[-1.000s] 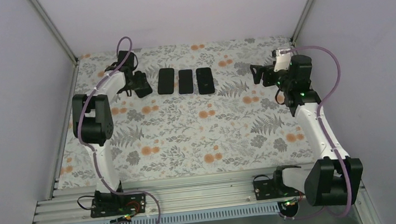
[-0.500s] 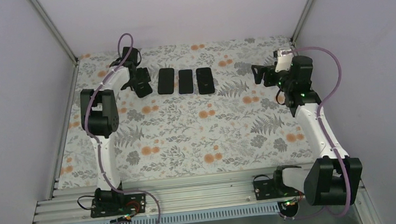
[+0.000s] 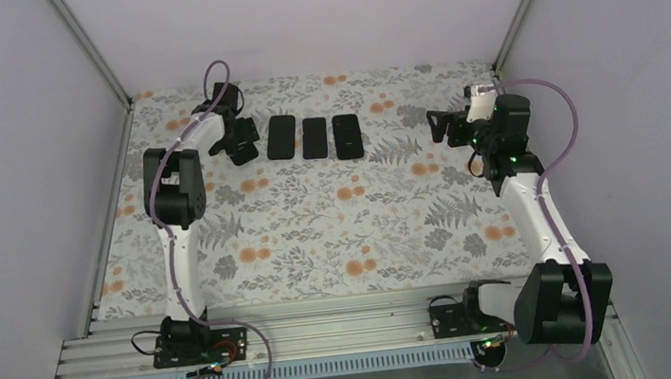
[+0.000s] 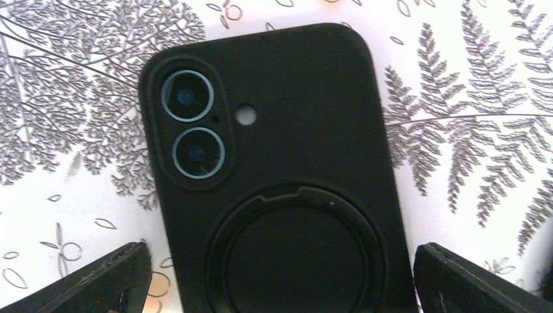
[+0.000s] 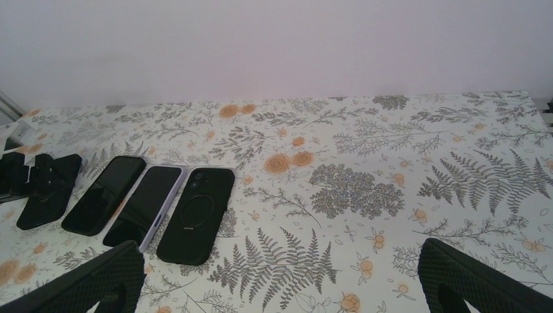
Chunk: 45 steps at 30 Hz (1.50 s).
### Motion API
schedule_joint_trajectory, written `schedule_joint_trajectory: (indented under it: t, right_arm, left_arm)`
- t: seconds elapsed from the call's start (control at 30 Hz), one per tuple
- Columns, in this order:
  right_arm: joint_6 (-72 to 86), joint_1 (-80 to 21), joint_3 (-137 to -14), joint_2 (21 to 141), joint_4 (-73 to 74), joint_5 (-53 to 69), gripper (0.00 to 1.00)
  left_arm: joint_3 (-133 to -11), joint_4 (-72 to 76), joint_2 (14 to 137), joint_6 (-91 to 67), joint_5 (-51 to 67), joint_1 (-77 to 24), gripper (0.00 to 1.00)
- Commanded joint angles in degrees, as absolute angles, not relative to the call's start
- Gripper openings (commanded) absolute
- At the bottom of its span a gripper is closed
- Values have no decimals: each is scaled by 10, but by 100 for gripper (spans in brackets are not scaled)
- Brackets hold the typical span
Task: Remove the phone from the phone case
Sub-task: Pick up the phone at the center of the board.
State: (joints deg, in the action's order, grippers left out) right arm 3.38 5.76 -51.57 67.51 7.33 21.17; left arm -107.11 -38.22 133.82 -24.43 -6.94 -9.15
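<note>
Top external coverage was read from the near edge outward. Both arm bases were seen bolted to a ribbed aluminium rail [image 3: 328, 328], and beyond it lay a table under a white cloth printed with grey ferns and orange flowers [image 3: 337, 237]. Over the last second the left arm [image 3: 174, 184] had been drawn more upright, its elbow carried right and farther back, while the right arm [image 3: 528, 196] was left almost where it had been. At the far left, the left gripper [image 3: 239, 145] was kept at nearly the same spot, just left of a row of three dark slab-shaped handsets [image 3: 314, 138]. At the far right, the right gripper [image 3: 440, 126] was held well apart from them, its jaws spread wide with nothing between.

In the left wrist view a matte black phone case with a round ring stand [image 4: 293, 130] was found lying back up on the cloth. It was framed between the widely parted fingertips of the left gripper [image 4: 280, 280] and touched by neither. The phone [image 4: 188, 96] was seated inside, its two lenses showing through the cutout. The shift was judged to be a settling of the approach over the case. No grip had been made, so extraction had not begun.

No brand, label or writing could be read anywhere.
</note>
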Motion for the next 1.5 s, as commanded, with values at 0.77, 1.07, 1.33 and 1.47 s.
schedule_joint_trajectory:
  t: [0.77,1.07,1.33,1.47]
  right_arm:
    - [34,63,-509,671,61,230,99]
    - [29,64,-497,665,55,245,99]
    - [20,64,-498,665,59,248,99]
    - [18,64,-495,664,59,261,99]
  left_arm:
    - [-912,-366,1264,-74,35,-92,74]
    - [-768,-347,1173,43,49,-96,68]
    - [-671,-326,1125,132,37,-95,68]
    - [-651,-327,1111,165,58,-95,68]
